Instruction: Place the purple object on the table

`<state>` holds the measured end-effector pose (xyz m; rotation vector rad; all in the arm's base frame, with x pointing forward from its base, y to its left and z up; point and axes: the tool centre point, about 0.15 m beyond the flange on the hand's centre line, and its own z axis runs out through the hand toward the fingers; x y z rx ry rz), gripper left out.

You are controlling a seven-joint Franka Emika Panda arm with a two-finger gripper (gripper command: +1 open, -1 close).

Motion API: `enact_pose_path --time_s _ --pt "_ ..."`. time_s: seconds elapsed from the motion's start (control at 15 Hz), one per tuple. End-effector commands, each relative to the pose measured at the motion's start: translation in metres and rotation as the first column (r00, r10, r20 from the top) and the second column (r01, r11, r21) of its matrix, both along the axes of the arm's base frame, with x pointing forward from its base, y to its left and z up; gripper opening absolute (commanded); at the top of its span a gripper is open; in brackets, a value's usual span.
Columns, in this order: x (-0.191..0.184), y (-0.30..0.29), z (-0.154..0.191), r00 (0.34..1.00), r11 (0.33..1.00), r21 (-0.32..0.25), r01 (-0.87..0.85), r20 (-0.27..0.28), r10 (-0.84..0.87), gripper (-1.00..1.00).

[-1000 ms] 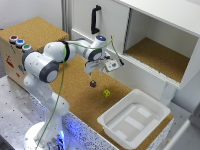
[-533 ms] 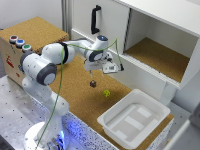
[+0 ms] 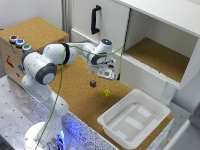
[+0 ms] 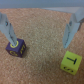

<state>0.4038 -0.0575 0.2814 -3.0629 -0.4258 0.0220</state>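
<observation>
Two small cubes lie on the cork table (image 3: 75, 85), close together but apart. The purple cube (image 3: 93, 84) sits out on the open cork in front of the white cabinet (image 3: 150, 35), well in from the table's edges; the wrist view shows it resting flat, with a pale ring mark on its upper face (image 4: 16, 48). The yellow-green cube (image 3: 106, 93) lies just beside it, toward the white tray (image 3: 132, 120), and in the wrist view it carries a dark letter-like mark (image 4: 70, 62).

The gripper (image 3: 93, 77) hangs above the space between the two cubes with its fingers spread wide. In the wrist view one finger (image 4: 7, 25) stands just over the purple cube and the other is off toward the yellow-green cube. Nothing is held between them, though whether the one fingertip brushes the cube's top I cannot tell.

The white tray sits near the table's corner at the exterior view's right, with the yellow-green cube nearest it. A cork-topped box with coloured buttons (image 3: 20, 44) stands at the exterior view's left, behind the arm's base. The cabinet has a black handle (image 3: 94, 19) on its closed door and an open compartment with a cork floor.
</observation>
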Motion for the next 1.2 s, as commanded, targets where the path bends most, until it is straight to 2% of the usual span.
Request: enact_pose_path --time_s 0.0,0.07,0.47,0.73,0.8,1.13 --pt "0.022 0.014 -0.035 0.978 0.979 -0.074 0.188 -0.078 -0.194 -1.00" --pt "0.023 0.014 -0.039 0.975 0.976 -0.087 0.201 -0.074 -0.208 -1.00" --pt "0.037 0.022 -0.057 0.963 0.964 -0.074 0.256 -0.068 -0.261 -1.00" --pt "0.030 0.023 -0.070 0.956 0.956 -0.091 0.279 -0.068 -0.285 -1.00" --pt "0.027 0.023 -0.071 0.953 0.951 -0.103 0.292 -0.052 -0.299 -1.00" --pt "0.016 0.037 -0.078 0.941 0.941 -0.077 0.331 -0.044 -0.335 -1.00"
